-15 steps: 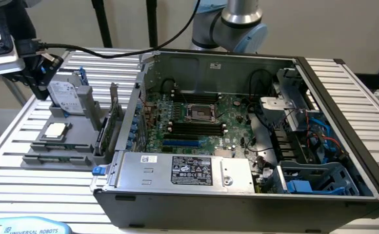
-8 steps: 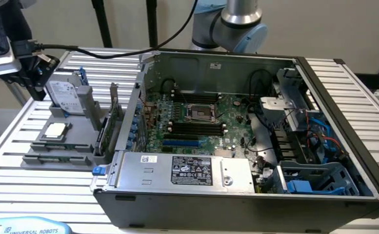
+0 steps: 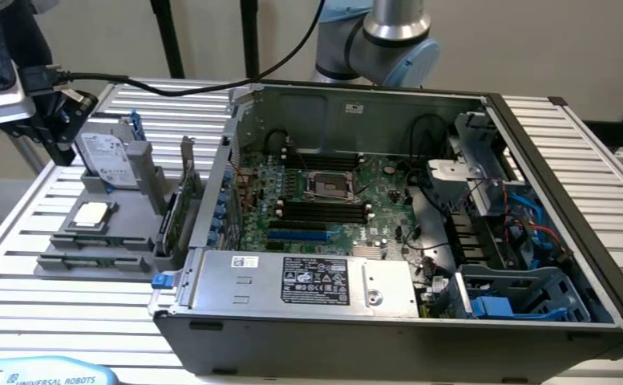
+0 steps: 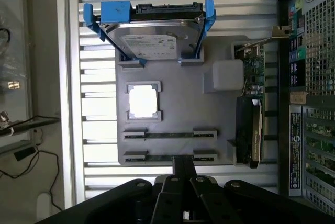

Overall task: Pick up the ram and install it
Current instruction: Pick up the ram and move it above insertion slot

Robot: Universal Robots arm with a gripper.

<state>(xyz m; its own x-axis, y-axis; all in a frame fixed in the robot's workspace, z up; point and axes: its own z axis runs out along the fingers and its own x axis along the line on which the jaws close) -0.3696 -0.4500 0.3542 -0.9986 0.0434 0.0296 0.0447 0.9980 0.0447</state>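
Two rams lie edge-up in slots of a grey holder [image 4: 183, 96] beside the computer case: one ram [image 4: 170, 135] and, nearer my fingers, a second ram [image 4: 157, 157]. In the exterior view the same sticks [image 3: 97, 241] [image 3: 90, 262] sit at the holder's front. My gripper [image 4: 183, 167] is shut with nothing in it, and its tip lines up over the nearer stick. In the exterior view the gripper [image 3: 65, 108] hangs well above the holder's far left corner. The black memory slots [image 3: 322, 210] on the motherboard stand bare.
The holder also carries a hard drive in a blue bracket [image 4: 157, 35], a square silver processor [image 4: 143, 101], a white block [image 4: 227, 75] and a green expansion card [image 4: 250, 130]. The open case [image 3: 397, 321] lies at the exterior view's right on a slatted table [image 3: 33, 313].
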